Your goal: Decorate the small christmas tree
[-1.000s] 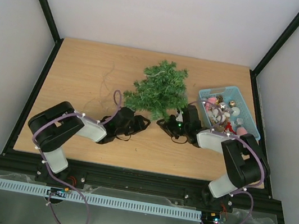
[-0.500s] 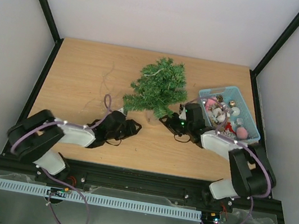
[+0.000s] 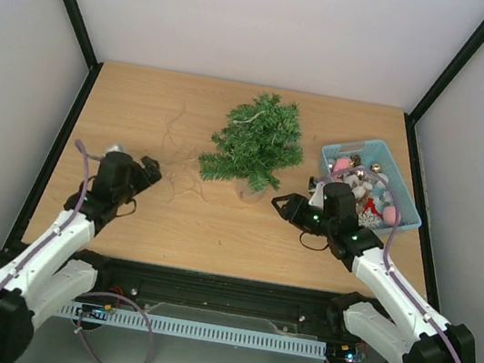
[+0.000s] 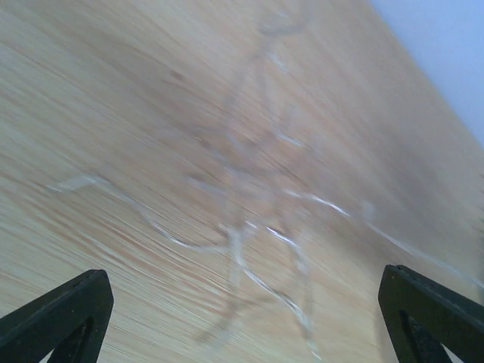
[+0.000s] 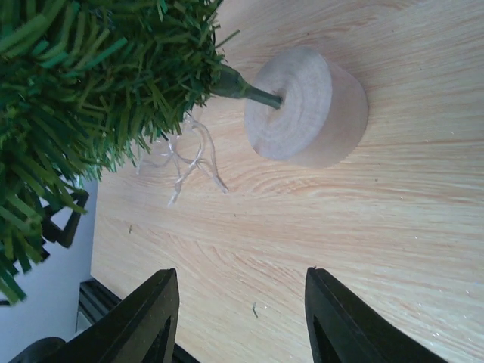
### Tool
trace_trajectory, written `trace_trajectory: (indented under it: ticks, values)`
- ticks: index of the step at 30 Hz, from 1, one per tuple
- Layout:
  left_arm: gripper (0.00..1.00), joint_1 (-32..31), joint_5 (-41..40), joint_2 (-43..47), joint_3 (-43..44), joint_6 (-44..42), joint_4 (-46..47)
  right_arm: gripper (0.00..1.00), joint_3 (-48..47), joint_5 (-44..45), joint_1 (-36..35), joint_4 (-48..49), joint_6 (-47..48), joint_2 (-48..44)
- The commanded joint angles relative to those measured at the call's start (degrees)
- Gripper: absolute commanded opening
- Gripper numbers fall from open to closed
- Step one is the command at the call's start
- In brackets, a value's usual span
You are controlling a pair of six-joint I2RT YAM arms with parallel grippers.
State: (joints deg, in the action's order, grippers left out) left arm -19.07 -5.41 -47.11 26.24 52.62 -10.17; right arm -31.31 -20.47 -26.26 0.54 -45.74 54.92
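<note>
One light-blue basket at right side of table, just beside right arm. Holds a jumble of ornaments: pink, white, gold and red bits, too small to name each. No other container in view.

Small christmas tree around mid-table, toward far side, left of basket and apart from it. Round wooden base on the wood at near side of the greenery, green stem running from its flat face into the branches. Upright.

Right gripper just near-right of base, not touching. Fingers spread wide in wrist view, nothing between them but bare wood.

Left gripper at left side of table, well apart from tree. Fingertips at opp. corners of wrist view, so wide open, holding nothing. Thin pale strands lying on table between and beyond them; view blurred, contact can't be told.
</note>
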Motion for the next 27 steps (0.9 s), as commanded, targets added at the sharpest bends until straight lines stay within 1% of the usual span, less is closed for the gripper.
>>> trace_trajectory:
  ticks: [1,2,5,9,11,15,17,20,22,24,27]
  values:
    - [0.99,12.82,8.97,-8.03,3.8,-10.61,-4.68,0.48,-0.32,-0.97,0.16,-7.0,1.98,-1.3]
    - [1.0,14.17,10.21,-12.03,5.59,-11.3,-3.97,0.48,-0.68,-1.09,0.16,-7.28,2.15,-1.18]
    - [0.99,14.67,11.72,-22.35,11.71,-12.63,-2.9,0.48,-1.74,-1.33,0.16,-7.85,2.99,-0.72]
    - [0.99,13.79,10.78,-27.03,16.24,-12.96,-0.96,0.49,-2.72,-1.52,0.16,-8.72,3.69,-0.6]
    - [0.94,14.22,9.88,-28.86,18.4,-14.27,-1.43,0.49,-3.08,-1.73,0.16,-8.9,4.09,-0.51]
    - [0.75,15.46,12.51,-30.87,21.49,-16.35,-2.1,0.49,-2.7,-2.01,0.16,-8.82,4.74,-0.43]
    - [0.71,15.47,13.43,-31.46,22.4,-17.04,-2.71,0.49,-2.28,-1.99,0.16,-8.59,4.77,-0.34]
    - [0.7,14.81,13.61,-32.8,23.22,-17.49,-3.54,0.5,-1.75,-2.47,0.16,-7.95,4.87,-0.36]
    - [0.71,13.71,12.91,-33.8,23.76,-17.71,-4.69,0.5,-1.74,-2.66,0.16,-7.92,5.27,-0.21]
    - [0.74,11.47,11.91,-34.27,23.77,-17.37,-5.02,0.51,-1.46,-2.58,0.16,-7.73,5.46,-0.16]
    - [0.73,8.76,10.24,-34.7,23.37,-16.4,-4.71,0.52,-0.93,-2.82,0.16,-7.13,5.44,-0.15]
